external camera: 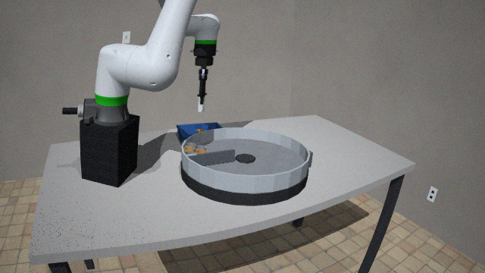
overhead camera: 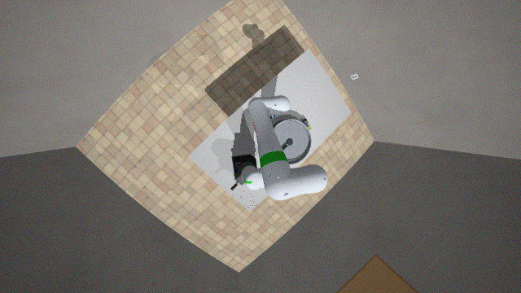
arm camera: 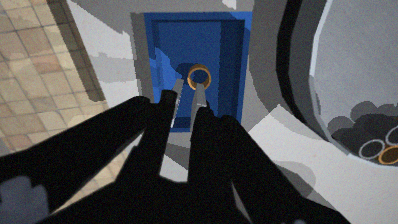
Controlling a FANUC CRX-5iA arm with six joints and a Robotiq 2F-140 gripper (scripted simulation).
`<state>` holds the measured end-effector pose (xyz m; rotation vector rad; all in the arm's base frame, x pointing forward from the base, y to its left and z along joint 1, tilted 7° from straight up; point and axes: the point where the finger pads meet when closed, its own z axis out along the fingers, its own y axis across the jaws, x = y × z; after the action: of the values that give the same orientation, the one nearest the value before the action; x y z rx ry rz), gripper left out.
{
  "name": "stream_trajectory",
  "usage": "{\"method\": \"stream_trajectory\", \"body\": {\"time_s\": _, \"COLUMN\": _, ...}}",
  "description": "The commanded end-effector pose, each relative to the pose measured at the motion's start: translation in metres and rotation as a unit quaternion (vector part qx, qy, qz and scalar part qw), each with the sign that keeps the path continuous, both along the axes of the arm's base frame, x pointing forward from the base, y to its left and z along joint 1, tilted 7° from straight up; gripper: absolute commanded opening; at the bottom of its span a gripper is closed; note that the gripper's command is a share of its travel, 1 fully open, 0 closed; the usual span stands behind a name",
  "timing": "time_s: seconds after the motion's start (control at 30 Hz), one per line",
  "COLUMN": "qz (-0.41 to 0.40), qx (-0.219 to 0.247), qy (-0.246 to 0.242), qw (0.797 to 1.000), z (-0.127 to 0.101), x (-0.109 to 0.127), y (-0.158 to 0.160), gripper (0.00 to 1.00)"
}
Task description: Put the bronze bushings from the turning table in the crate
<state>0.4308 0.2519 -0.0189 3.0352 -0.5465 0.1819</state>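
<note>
My gripper (external camera: 201, 108) (arm camera: 188, 92) is open a narrow way and empty, well above the blue crate (external camera: 186, 133) (arm camera: 232, 60). One bronze bushing (external camera: 199, 130) (arm camera: 199, 66) lies in the crate, beneath my fingertips in the wrist view. On the turning table (overhead camera: 296, 131) (external camera: 246, 183) (arm camera: 360, 50), two bronze bushings (external camera: 189, 150) (external camera: 201, 152) sit close beside steel bushings (external camera: 190, 145) (external camera: 201, 147) near the rim. The wrist view shows only part of this group, at its right edge. The arm hides my gripper in the top view.
A grey divider (external camera: 217, 157) stands on the turning table beside the bushings, reaching towards the dark hub (external camera: 245, 158). The turning table's raised wall stands close beside the crate. The arm's black base block (external camera: 107, 152) stands on the tabletop (external camera: 151, 212).
</note>
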Motion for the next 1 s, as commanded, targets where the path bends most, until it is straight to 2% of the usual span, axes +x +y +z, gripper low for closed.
{"method": "stream_trajectory", "body": {"time_s": 0.0, "qz": 0.0, "qx": 0.0, "qy": 0.0, "qw": 1.0, "z": 0.0, "x": 0.0, "y": 0.0, "gripper": 0.1}}
{"method": "stream_trajectory", "body": {"time_s": 0.73, "qz": -0.002, "qx": 0.0, "qy": 0.0, "qw": 1.0, "z": 0.0, "x": 0.0, "y": -0.001, "gripper": 0.1}}
{"method": "stream_trajectory", "body": {"time_s": 0.87, "qz": -0.023, "qx": 0.003, "qy": -0.002, "qw": 1.0, "z": 0.001, "x": -0.004, "y": -0.013, "gripper": 0.1}}
{"method": "stream_trajectory", "body": {"time_s": 0.97, "qz": -0.058, "qx": 0.006, "qy": -0.004, "qw": 0.998, "z": 0.001, "x": -0.011, "y": -0.034, "gripper": 0.1}}
